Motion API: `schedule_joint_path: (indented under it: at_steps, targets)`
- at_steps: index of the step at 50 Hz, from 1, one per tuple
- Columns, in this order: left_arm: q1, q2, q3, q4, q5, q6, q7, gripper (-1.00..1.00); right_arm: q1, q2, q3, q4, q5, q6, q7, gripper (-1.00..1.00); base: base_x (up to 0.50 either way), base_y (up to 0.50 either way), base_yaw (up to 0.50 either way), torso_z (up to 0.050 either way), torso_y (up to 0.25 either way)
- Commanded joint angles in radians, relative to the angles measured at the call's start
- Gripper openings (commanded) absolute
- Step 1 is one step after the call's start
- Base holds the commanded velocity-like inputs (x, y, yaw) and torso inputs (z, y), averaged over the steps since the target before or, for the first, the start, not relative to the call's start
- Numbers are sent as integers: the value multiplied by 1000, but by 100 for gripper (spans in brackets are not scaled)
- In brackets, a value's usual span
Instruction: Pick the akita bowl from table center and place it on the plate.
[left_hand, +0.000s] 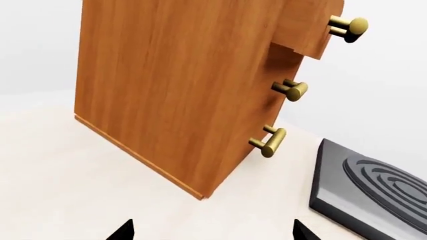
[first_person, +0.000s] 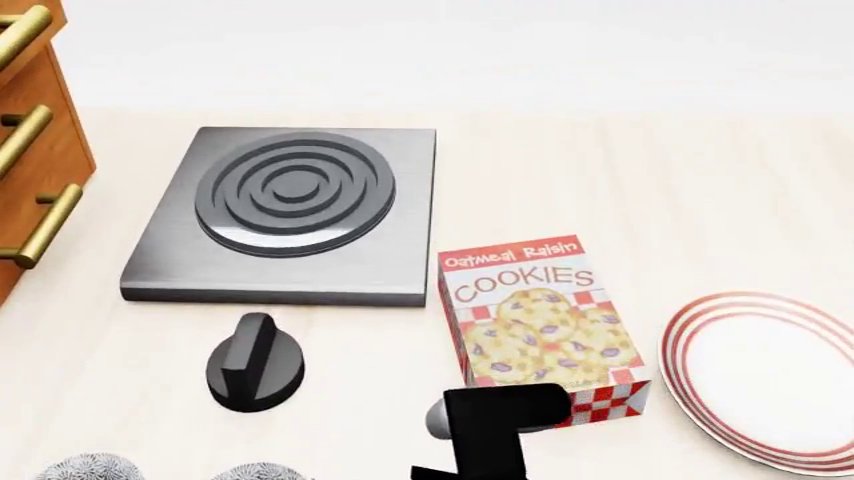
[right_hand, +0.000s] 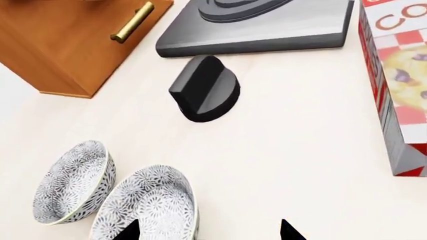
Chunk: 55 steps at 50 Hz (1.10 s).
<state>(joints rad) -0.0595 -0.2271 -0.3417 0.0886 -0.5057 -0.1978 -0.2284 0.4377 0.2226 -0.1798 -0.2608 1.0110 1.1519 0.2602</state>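
The right gripper (right_hand: 208, 231), jaws apart and empty, hovered just beside the nearer akita bowl (right_hand: 148, 206) on the table (right_hand: 287, 150). The left gripper (left_hand: 212, 231) also stood apart, empty. Only the head view showed the plate (first_person: 767, 375).

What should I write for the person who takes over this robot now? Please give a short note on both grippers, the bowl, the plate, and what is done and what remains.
Right gripper: open, empty, close over the nearer akita bowl, not gripping it.
Left gripper: open, empty, facing the wooden drawer cabinet, away from the job.
Two alike bowls stand side by side at the table's near edge; the second bowl is just beside the first.
The plate lies empty at the right, past the cookie box.
Done: approach only. Left: grasp the bowl, lift, carry it right, set it on the plate.
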Motion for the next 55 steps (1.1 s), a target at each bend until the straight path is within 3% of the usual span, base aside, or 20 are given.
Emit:
schedule_joint_path:
  at_steps: [1,33,55]
  targets:
    - [4,-5,-5,1,-10,3,-4,100,56,0,-51,48,-15,23,-6,100,0,0,0,0,0]
    - [23,-3,2,-17,-27,31,-2,100,149,-1,-160,70,-39,66,6,100,0,0,0,0,0]
    - [24,-11,6,-19,-36,34,-11,100,177,-13,-215,215,-97,-24,-70,100,0,0,0,0,0]
